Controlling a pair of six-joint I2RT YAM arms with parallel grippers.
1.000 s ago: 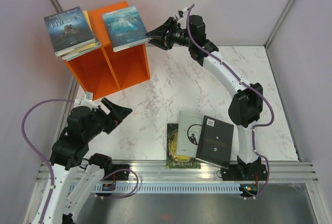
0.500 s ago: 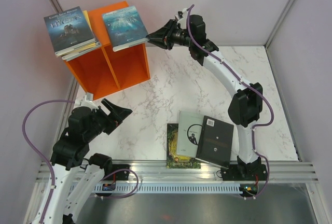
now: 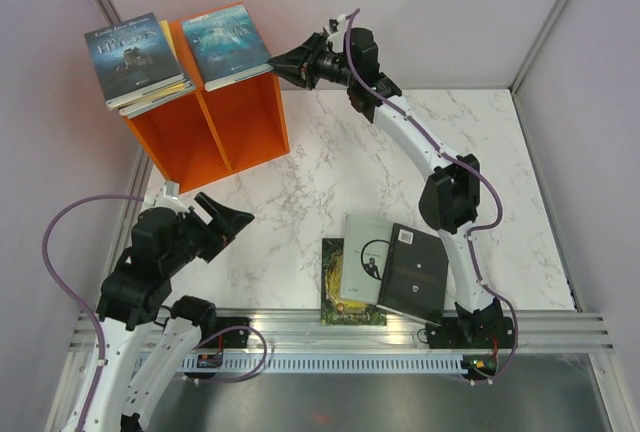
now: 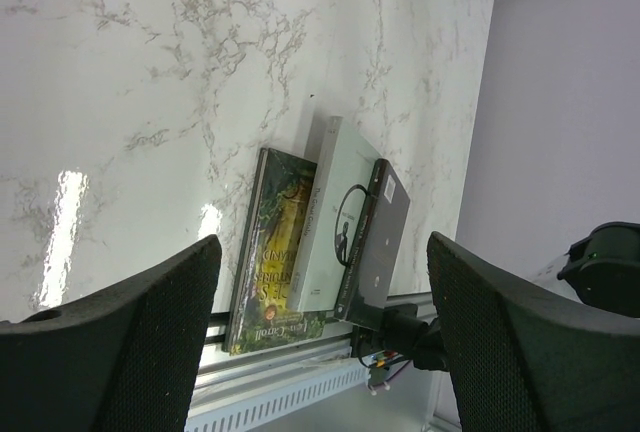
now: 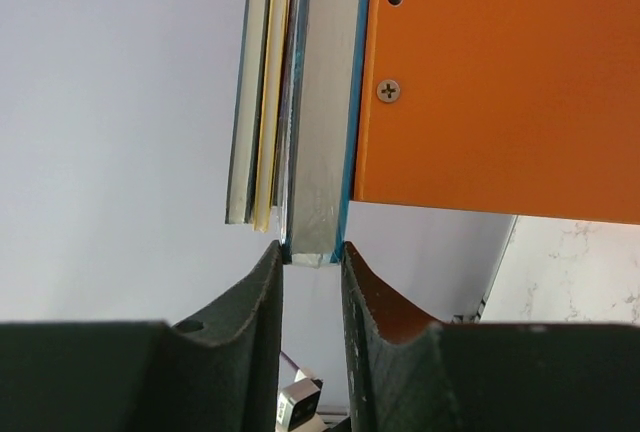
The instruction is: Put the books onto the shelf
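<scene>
Shelf: The orange shelf stands at the far-left corner of the worktop, with its two compartments opening toward the near edge.

Done so far: You have books lying flat on the shelf's top. A dark blue book heads a stack over the left compartment. A teal book lies over the right one and overhangs the shelf's near edge.

Right pincer: Your right pincer is narrowed onto the overhanging end of the teal book, one finger against each cover. The book lies flat against the orange panel.

Left pincer: Your left pincer hangs wide open with nothing in it, over the near-left part of the worktop and well apart from every book.

Left to do: Three books wait at the near edge, right of the middle. A green-gold book lies lowest, a pale grey book overlaps it, and a black book overlaps the grey one. I judge the task a little past halfway.

Hard to make out: You cannot count the left stack. The right wrist view shows a yellow edge and a few others, too tightly packed to separate. The overhead view shows the compartments' insides only in part. The titles are too small to read.
</scene>
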